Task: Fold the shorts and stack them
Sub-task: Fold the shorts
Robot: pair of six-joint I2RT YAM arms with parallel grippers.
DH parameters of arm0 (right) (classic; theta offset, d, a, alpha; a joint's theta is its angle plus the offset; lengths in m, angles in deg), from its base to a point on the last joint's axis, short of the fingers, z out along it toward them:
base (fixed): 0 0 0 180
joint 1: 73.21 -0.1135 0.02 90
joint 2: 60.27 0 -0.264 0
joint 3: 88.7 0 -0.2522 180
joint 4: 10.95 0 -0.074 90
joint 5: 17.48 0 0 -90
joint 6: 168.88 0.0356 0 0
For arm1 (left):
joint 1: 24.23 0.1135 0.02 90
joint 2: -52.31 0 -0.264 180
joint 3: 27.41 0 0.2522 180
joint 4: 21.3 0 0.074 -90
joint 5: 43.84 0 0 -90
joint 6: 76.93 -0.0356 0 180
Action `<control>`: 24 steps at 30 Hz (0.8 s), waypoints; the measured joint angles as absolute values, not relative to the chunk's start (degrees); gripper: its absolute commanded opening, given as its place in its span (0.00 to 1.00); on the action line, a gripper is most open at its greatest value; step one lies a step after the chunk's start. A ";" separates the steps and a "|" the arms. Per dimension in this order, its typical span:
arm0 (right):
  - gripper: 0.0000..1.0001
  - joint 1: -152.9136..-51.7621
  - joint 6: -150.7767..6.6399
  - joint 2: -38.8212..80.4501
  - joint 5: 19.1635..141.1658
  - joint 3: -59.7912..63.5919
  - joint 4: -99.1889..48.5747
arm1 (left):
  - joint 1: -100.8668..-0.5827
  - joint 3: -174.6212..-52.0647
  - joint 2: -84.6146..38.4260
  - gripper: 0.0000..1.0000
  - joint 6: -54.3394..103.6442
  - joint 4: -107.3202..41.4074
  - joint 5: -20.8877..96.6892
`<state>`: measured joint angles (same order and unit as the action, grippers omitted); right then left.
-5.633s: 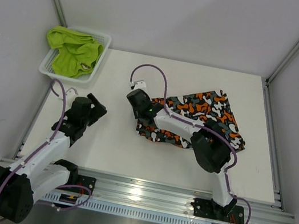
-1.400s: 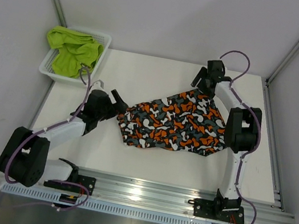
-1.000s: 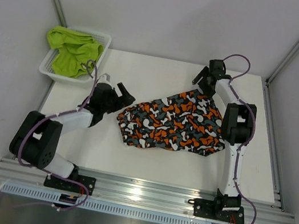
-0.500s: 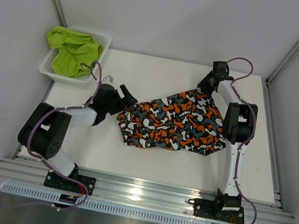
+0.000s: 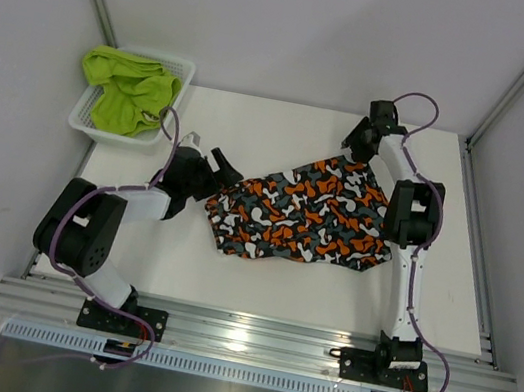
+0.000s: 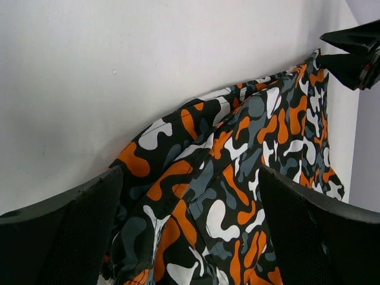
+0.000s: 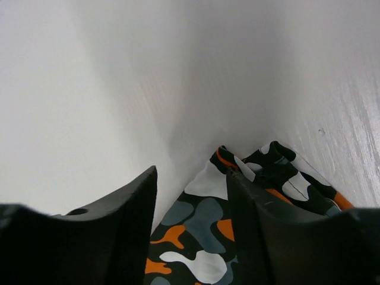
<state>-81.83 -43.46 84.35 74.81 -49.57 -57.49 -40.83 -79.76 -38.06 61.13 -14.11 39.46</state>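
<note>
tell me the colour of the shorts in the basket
Lime green shorts; top external view.

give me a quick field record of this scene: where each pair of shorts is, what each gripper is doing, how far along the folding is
camouflage shorts: spread on the table, rumpled at the left edge, not folded
lime green shorts: bunched in the white basket, far left corner
left gripper: open, fingers either side of the camouflage shorts' left edge
right gripper: open, at the far corner of the same shorts
stack: not started, the two shorts lie apart
</note>
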 measured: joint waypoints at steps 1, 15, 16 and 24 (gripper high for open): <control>0.49 -82.01 -43.86 84.92 74.35 -50.67 -58.54 | -40.83 -79.76 -38.06 0.96 61.13 -14.15 39.46; 0.37 -83.76 -49.50 86.99 68.43 -55.80 -66.80 | -40.80 -79.35 -37.36 0.97 61.15 -14.81 39.27; 0.40 -83.89 -50.04 87.02 68.34 -56.07 -67.37 | -40.80 -79.35 -37.12 0.97 61.15 -14.90 39.24; 0.00 -85.20 -53.54 85.90 66.15 -54.45 -70.34 | -40.76 -78.14 -35.39 0.97 61.19 -15.14 38.68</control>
